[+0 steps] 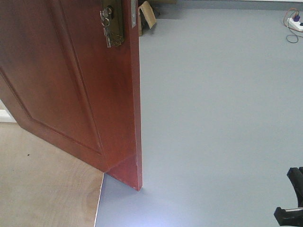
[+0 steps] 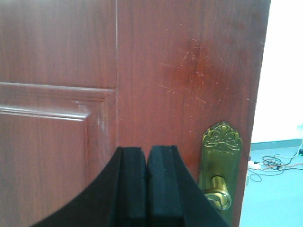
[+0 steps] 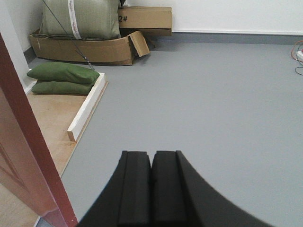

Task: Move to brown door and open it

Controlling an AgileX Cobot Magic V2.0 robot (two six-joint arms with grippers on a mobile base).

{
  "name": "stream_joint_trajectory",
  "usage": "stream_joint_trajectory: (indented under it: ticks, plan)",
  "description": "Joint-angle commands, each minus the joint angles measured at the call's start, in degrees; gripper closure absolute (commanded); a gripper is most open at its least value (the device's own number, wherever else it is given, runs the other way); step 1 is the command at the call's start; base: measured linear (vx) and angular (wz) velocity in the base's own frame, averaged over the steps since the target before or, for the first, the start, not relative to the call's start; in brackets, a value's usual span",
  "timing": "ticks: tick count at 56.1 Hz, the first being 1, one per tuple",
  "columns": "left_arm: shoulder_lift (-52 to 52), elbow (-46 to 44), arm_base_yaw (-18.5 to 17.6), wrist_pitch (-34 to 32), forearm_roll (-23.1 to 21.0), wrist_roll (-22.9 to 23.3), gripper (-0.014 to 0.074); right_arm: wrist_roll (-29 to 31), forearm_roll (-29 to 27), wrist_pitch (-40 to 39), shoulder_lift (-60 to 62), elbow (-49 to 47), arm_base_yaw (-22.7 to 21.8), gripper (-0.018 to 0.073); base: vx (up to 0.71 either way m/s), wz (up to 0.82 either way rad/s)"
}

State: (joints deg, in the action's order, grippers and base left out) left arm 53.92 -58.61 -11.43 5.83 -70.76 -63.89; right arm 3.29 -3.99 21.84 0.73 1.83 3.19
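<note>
The brown door (image 1: 71, 85) stands ajar, its free edge (image 1: 136, 118) toward me and keys (image 1: 107, 28) hanging in its brass lock plate. In the left wrist view the door face (image 2: 142, 71) fills the frame, with the brass handle plate (image 2: 221, 165) at lower right. My left gripper (image 2: 147, 153) is shut and empty, close to the door face, left of the handle. My right gripper (image 3: 151, 158) is shut and empty over the grey floor, right of the door edge (image 3: 28, 142). A black part of the right arm (image 1: 293, 198) shows in the front view.
Grey floor (image 1: 213, 118) lies beyond the door. Cardboard boxes (image 3: 94, 47), green sacks (image 3: 61, 78) and a white wooden strip (image 3: 87, 106) lie at the far left. Cables and a power strip (image 1: 294, 21) lie at the far right. Wood flooring (image 1: 47, 184) is at lower left.
</note>
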Motion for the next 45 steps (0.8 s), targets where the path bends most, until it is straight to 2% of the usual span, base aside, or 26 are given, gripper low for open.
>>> stream_joint_trajectory:
  ticks: [1, 45]
  plan:
    - [-0.6, -2.1, -0.4, -1.7, -0.4, 0.1, 0.0600, 0.5, 0.4, -4.4, 0.3, 0.2, -0.1, 0.0559, 0.00, 0.00]
    - [-0.6, -2.1, -0.4, -1.7, -0.4, 0.1, 0.0600, 0.5, 0.4, -4.6, 0.3, 0.2, -0.1, 0.0559, 0.00, 0.00]
